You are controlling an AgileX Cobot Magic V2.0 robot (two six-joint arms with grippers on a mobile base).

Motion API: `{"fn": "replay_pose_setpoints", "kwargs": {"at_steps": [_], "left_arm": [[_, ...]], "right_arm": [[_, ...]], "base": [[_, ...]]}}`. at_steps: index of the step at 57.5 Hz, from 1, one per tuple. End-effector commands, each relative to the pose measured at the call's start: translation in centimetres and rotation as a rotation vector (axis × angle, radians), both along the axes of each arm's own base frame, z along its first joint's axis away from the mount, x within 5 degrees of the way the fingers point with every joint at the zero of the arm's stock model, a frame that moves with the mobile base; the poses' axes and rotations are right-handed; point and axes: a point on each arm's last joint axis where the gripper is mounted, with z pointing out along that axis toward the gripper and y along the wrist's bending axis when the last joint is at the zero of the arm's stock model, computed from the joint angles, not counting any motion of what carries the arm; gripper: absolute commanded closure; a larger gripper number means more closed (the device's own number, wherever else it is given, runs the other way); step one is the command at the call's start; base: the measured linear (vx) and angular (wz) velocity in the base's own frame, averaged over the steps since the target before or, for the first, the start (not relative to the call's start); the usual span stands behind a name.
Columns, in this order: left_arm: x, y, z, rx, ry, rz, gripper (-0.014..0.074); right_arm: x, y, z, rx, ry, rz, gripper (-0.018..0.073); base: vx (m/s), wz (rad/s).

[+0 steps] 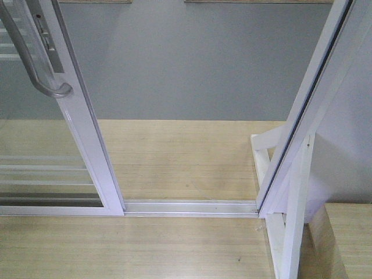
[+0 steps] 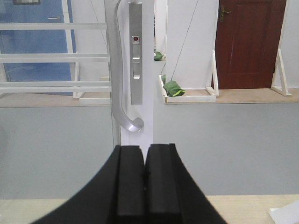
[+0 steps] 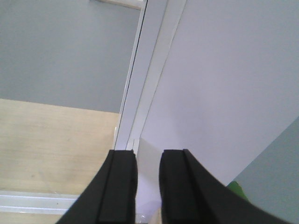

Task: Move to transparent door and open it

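Note:
The transparent door (image 1: 81,128) stands at the left of the front view, clear glass with thin white bars in a white frame. Its curved silver handle (image 1: 29,58) hangs on the near stile. A gap lies between the door's edge and the right jamb (image 1: 308,99). In the left wrist view the handle (image 2: 115,70) and the door's stile (image 2: 147,70) are straight ahead. My left gripper (image 2: 145,151) is shut and empty, still well back from the handle. My right gripper (image 3: 148,156) is slightly open and empty, well back from the white jamb (image 3: 140,93).
A white floor track (image 1: 192,206) crosses the doorway. A white brace (image 1: 293,203) and a wooden step (image 1: 349,238) stand at the right. Beyond lie wooden and grey floor, a brown door (image 2: 250,42) and green objects (image 2: 174,87) on a white-edged platform.

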Motion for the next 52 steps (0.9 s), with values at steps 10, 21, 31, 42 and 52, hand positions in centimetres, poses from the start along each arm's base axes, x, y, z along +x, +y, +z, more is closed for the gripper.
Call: {"fn": "replay_pose_setpoints", "kwargs": {"at_steps": [10,21,31,42,52], "left_arm": [[0.0,0.0,0.5,-0.012,-0.085,0.0,0.0603],[0.0,0.0,0.5,-0.012,-0.085,0.0,0.0603],[0.0,0.0,0.5,-0.012,-0.085,0.0,0.0603],[0.0,0.0,0.5,-0.012,-0.085,0.0,0.0603],[0.0,0.0,0.5,-0.011,-0.085,0.0,0.0603]], "right_arm": [[-4.9,0.9,-2.1,0.066,-0.354,0.007,0.0352],[-8.3,1.3,-5.2,0.122,-0.456,0.001,0.0521],[-8.5,1.4,-9.0,0.157,-0.418,-0.001,0.0571],[-7.4,1.6,-12.9,0.176,-0.437,0.053,0.0569],[-7.4,2.0,-12.6,0.178,-0.444,0.134,0.0568]], "base": [[0.0,0.0],[0.0,0.0],[0.0,0.0],[0.0,0.0],[0.0,0.0]]}}
